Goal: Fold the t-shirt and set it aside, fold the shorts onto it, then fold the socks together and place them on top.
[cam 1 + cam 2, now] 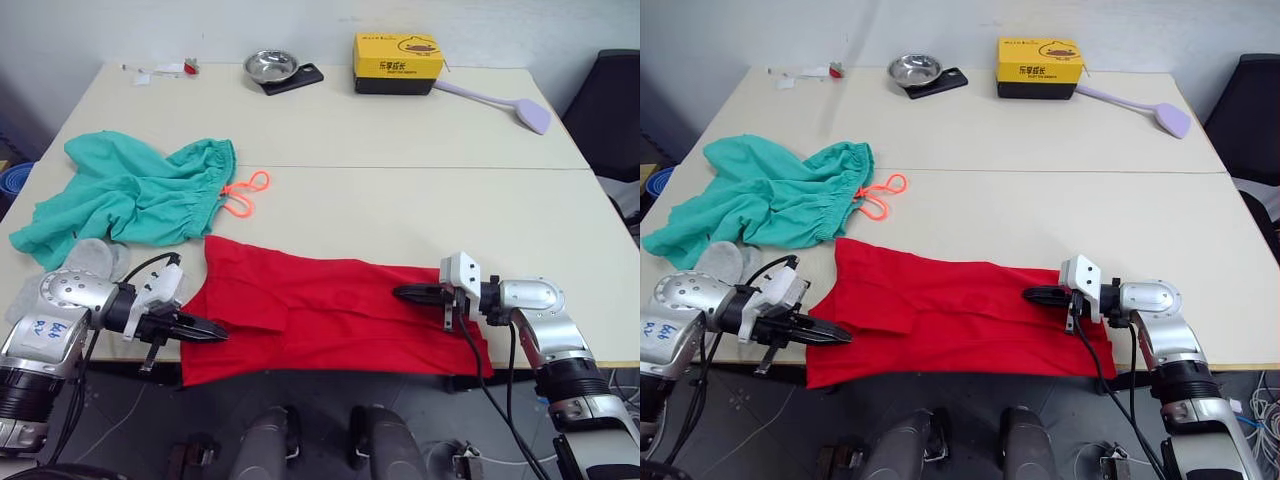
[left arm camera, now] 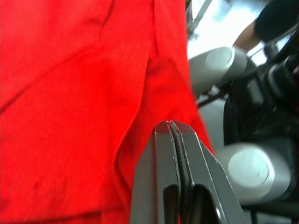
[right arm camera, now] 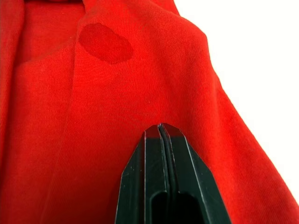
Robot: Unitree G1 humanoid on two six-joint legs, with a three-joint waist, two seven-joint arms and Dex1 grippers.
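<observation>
- Lying across the near table edge, the t-shirt (image 1: pixel 330 320) is spread in a folded band between the two grippers, its near hem hanging over the edge.
- left gripper (image 1: pixel 218 331): fingers pressed together, tips at the shirt's left end; wrist view shows them closed over red cloth with nothing visibly pinched between.
- right gripper (image 1: pixel 402 293): fingers also closed flat, tips resting on the shirt's right part, pointing toward the left gripper; no cloth visibly caught.
- the shorts (image 1: pixel 130 190) lie crumpled beyond the left gripper, farther up the table, orange drawstring (image 1: pixel 243 195) trailing toward the shirt's upper corner.
- the socks (image 1: pixel 90 256) sit just beyond the left gripper's wrist, partly lying over the shorts' near edge.
- Far side, well away from both grippers: metal bowl (image 1: pixel 270 66), yellow box (image 1: pixel 397 62), lilac spatula-like tool (image 1: pixel 505 105).
</observation>
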